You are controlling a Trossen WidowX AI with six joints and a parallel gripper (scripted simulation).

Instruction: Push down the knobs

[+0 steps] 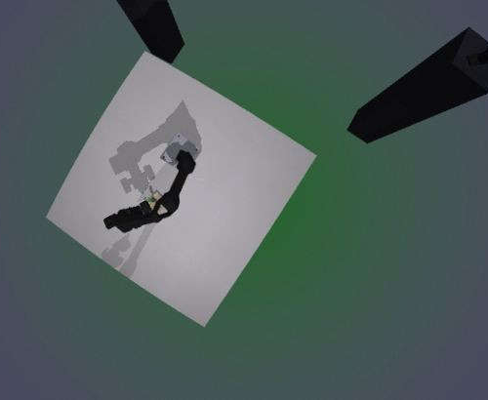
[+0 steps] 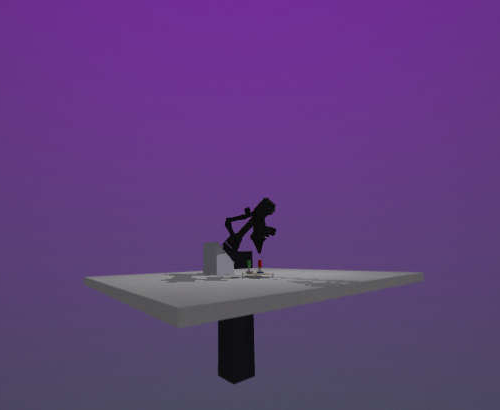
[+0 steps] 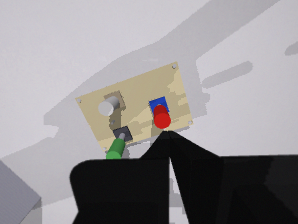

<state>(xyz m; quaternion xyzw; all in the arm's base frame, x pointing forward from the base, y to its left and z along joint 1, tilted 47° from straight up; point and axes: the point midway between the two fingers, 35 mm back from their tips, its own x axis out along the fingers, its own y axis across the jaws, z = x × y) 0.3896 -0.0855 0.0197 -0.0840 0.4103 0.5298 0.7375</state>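
The tan circuit board (image 3: 142,82) (image 2: 269,275) stands low on the table. A red knob (image 3: 161,118) (image 2: 260,263) stands above a blue potentiometer (image 3: 158,104). A green knob (image 3: 116,148) (image 2: 249,263) stands above a dark potentiometer (image 3: 123,134), with a length of grey shaft showing between them. In the wrist view the green knob is partly cut off by the gripper body. My gripper (image 3: 167,135) (image 2: 260,252) is shut and empty, pointing down. Its tips are a little above the red knob, with a small gap in the exterior view.
A light grey cylinder (image 3: 108,106) stands on the board on a brown base, beside the two knobs. A grey block (image 2: 218,260) with a sloped side stands on the table (image 2: 142,290) near the arm base. Corner screws (image 3: 174,66) show on the board.
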